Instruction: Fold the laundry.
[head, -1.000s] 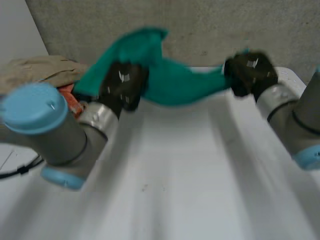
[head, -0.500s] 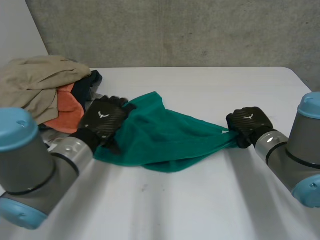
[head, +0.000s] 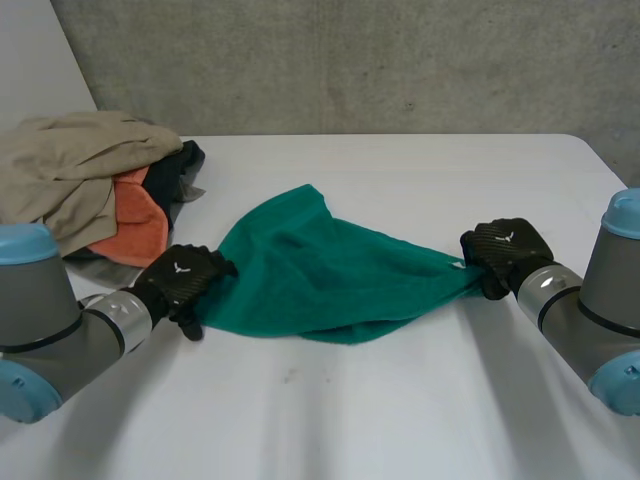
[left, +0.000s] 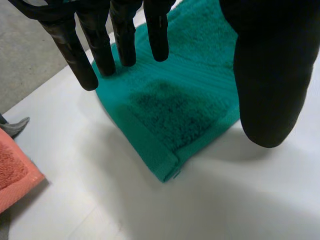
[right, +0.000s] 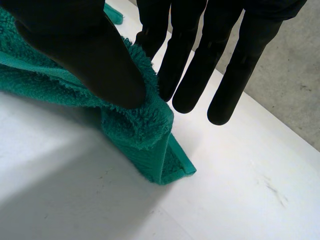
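Observation:
A green towel (head: 330, 272) lies crumpled across the middle of the white table (head: 400, 400). My left hand (head: 180, 281) hovers at its left corner with straight fingers spread apart from the thumb. In the left wrist view that towel corner (left: 170, 110) lies flat on the table under the hand (left: 270, 75), held by nothing. My right hand (head: 505, 254) is at the towel's right end. In the right wrist view its thumb (right: 85, 55) pinches a bunched fold of the towel (right: 142, 131) against the fingers, and the hem corner hangs down to the table.
A heap of laundry sits at the table's back left: a beige garment (head: 70, 165) on top, an orange cloth (head: 132, 218) and something dark (head: 178, 168) under it. The orange cloth's edge (left: 12, 172) lies close to my left hand.
Both hands brought the lifted towel down onto the table. The left hand then let go of its corner and drew back to the left. The right hand kept its grip.

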